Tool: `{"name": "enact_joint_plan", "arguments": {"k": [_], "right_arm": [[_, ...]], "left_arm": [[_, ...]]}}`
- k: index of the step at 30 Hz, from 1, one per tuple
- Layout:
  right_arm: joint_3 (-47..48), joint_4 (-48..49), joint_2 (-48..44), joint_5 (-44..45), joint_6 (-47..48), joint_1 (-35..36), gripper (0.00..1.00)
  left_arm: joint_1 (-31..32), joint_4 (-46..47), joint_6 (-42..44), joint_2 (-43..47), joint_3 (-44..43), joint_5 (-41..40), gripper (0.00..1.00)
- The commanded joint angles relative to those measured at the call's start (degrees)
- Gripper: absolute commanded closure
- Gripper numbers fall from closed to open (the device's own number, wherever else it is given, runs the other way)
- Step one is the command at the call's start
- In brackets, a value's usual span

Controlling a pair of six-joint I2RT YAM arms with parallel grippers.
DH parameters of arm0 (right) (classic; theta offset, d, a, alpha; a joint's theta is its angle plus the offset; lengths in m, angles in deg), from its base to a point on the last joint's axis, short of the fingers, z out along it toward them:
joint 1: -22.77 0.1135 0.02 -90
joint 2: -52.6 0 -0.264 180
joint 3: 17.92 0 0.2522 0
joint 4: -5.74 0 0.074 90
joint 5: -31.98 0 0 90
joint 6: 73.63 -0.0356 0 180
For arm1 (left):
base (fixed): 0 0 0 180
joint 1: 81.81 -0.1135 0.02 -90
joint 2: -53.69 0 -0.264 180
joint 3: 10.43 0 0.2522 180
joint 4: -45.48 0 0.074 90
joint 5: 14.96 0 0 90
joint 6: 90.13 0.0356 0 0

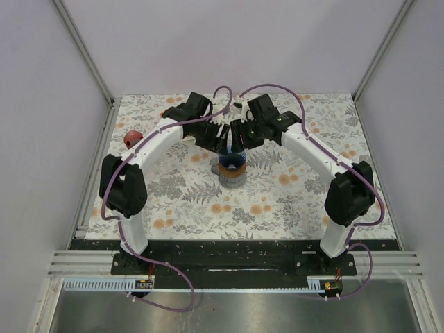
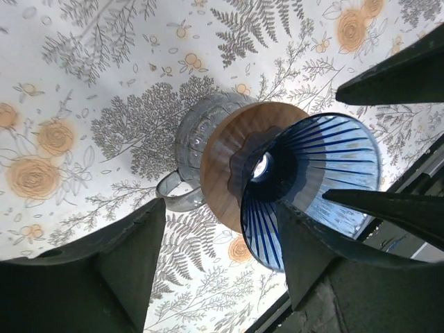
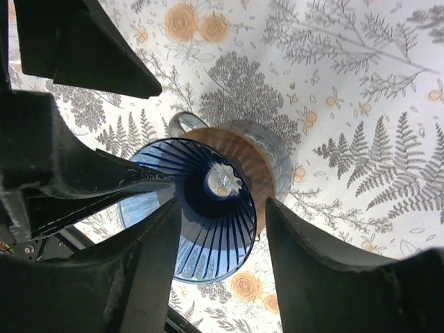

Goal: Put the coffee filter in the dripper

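The left gripper [image 2: 220,208] and right gripper [image 3: 223,208] hover over the blue dripper [image 2: 312,180], which is perched on a glass server [image 2: 191,139] mid-bench [image 1: 291,201]. Both are spread wide, holding nothing. The dripper's ribs are bare and no coffee filter is in sight, so the placing is all yet to do.

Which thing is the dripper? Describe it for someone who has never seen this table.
Look to the middle of the floral table. The dripper is the blue ribbed cone standing on a wooden collar over a clear handled jug. One loose neighbour is a small red object near the left edge.
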Motion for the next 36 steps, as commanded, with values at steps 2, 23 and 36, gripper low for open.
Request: {"name": "enact_joint_plan", "arguments": {"k": [2, 23, 36], "right_arm": [[5.7, -1.4, -1.3, 1.3, 2.8, 0.2, 0.37], [-0.5, -0.9, -11.6, 6.5, 11.0, -0.3, 0.26], [-2.1, -0.7, -13.1, 6.2, 12.4, -0.4, 0.24]], "left_arm": [[-2.0, 0.1, 2.3, 4.0, -7.6, 0.6, 0.28], [-8.4, 16.0, 47.3, -1.3, 3.1, -46.0, 0.25], [-7.8, 32.7, 54.6, -11.3, 5.9, -54.6, 0.35]]}}
